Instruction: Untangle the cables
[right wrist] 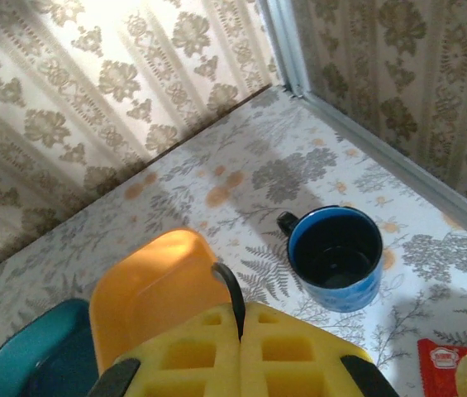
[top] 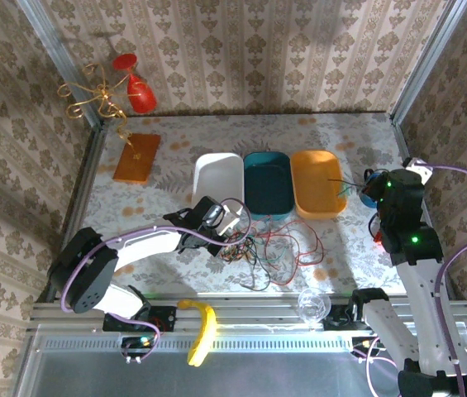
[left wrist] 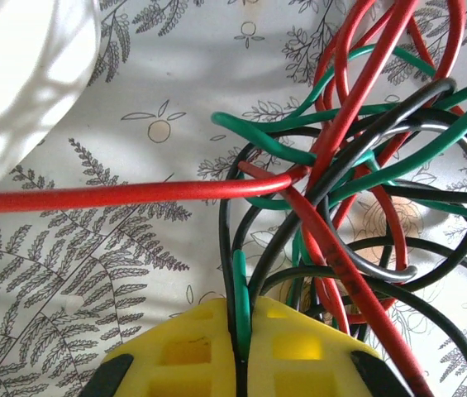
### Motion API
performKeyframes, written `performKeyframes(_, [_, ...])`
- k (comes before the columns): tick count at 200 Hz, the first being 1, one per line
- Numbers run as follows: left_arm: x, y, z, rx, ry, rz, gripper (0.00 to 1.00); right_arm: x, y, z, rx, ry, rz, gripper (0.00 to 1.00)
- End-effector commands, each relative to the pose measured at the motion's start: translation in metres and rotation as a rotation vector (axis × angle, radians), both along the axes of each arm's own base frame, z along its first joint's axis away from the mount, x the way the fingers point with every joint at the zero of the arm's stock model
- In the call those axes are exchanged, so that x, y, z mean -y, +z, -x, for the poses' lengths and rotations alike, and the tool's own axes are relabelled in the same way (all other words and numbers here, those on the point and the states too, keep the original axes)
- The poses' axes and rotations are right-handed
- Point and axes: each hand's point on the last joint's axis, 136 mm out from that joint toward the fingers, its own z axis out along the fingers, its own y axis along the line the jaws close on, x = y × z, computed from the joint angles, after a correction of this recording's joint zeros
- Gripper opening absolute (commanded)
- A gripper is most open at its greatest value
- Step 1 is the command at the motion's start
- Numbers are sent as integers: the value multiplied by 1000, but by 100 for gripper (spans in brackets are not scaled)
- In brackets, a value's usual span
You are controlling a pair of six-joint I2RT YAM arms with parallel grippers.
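Yellow pads of left gripper (left wrist: 241,343) closed on green cable (left wrist: 240,289), seen close from left wrist; tangled red, green and black cables (top: 268,246) on fern-and-fruit printed table (top: 175,178), at 6 o'clock of teal tray (top: 266,186). All round, damask wallpaper (top: 258,50). At 9 o'clock of teal, white tray (top: 218,178); at 3, orange tray (top: 309,186). Aloft, right gripper (right wrist: 241,327) clamped shut on black cable (right wrist: 231,285). From right wrist: blue mug (right wrist: 336,256) at 3 o'clock of orange tray, red packet (right wrist: 444,360) at 5 o'clock of mug, lettering too small to read.
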Motion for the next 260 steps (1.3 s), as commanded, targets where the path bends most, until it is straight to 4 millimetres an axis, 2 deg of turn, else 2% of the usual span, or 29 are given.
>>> performKeyframes(1, [11, 32, -14, 76, 22, 74, 15, -18, 26, -7, 79, 121, 3, 3])
performKeyframes(10, [13, 41, -18, 102, 28, 95, 36, -32, 34, -11, 105, 205, -4, 3])
performKeyframes(16, [15, 48, -22, 121, 35, 109, 54, -43, 38, -14, 121, 266, -13, 3])
performKeyframes(23, [17, 56, -25, 142, 39, 126, 64, -60, 44, -17, 140, 360, -31, 4])
performKeyframes(45, [22, 81, -34, 204, 42, 172, 81, -104, 53, -19, 151, 599, -103, 4])
performKeyframes(63, [27, 99, -39, 244, 38, 210, 91, -130, 57, -16, 137, 721, -144, 4])
performKeyframes(83, [34, 115, -41, 271, 15, 248, 94, -153, 60, -8, 120, 821, -166, 4])
performKeyframes(124, [49, 134, -38, 272, -45, 308, 96, -188, 57, 9, 86, 961, -204, 4])
performKeyframes(165, [61, 131, -31, 248, -83, 343, 97, -239, 40, 26, 3, 1204, -398, 5])
performKeyframes(190, [75, 126, -25, 192, -115, 381, 95, -266, 21, 32, -44, 1277, -456, 5])
performKeyframes(215, [86, 120, -20, 144, -159, 397, 93, -275, 6, 28, -72, 1268, -480, 4])
performKeyframes(260, [93, 105, -21, 122, -205, 364, 92, -278, -3, 20, -67, 1255, -504, 3])
